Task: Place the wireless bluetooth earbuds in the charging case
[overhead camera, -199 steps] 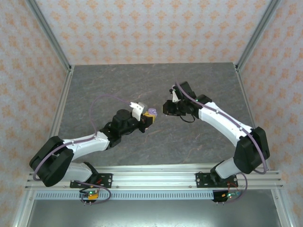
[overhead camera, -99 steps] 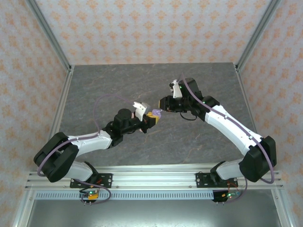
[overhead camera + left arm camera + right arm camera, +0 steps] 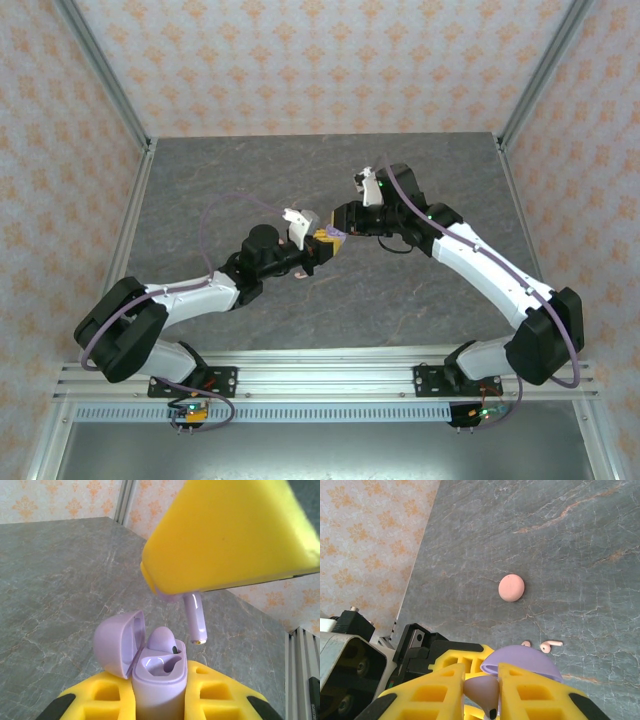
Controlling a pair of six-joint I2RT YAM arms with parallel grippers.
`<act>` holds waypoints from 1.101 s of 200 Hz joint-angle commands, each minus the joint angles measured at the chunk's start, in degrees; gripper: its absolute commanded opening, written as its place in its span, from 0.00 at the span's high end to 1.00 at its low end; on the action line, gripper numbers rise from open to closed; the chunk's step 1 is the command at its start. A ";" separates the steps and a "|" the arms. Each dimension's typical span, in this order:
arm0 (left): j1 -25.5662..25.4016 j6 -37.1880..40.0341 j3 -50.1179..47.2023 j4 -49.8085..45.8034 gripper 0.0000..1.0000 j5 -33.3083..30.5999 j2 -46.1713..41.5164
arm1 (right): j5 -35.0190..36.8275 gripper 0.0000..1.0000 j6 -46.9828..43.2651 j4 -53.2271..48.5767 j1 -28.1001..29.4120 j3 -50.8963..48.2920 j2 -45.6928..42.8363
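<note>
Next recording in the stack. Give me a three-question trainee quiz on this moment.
1. True or false: the lilac case in the left tool has its lid open.
2. The right tool holds: A) a pink earbud, B) the lilac earbud, C) nothing.
3. Fill in: the closed pink case lies on the ____.
Key: 1 true; 2 B; 3 table.
</note>
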 commanded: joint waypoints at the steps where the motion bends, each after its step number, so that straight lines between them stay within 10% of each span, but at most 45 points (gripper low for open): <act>1: -0.19 -0.78 1.90 2.36 0.88 0.78 0.46 | 0.69 0.78 0.01 2.26 0.54 1.09 -0.64; 220: -0.19 -3.62 3.83 -0.67 0.87 0.65 -1.01 | 4.28 0.78 -0.31 1.66 1.21 0.66 -0.15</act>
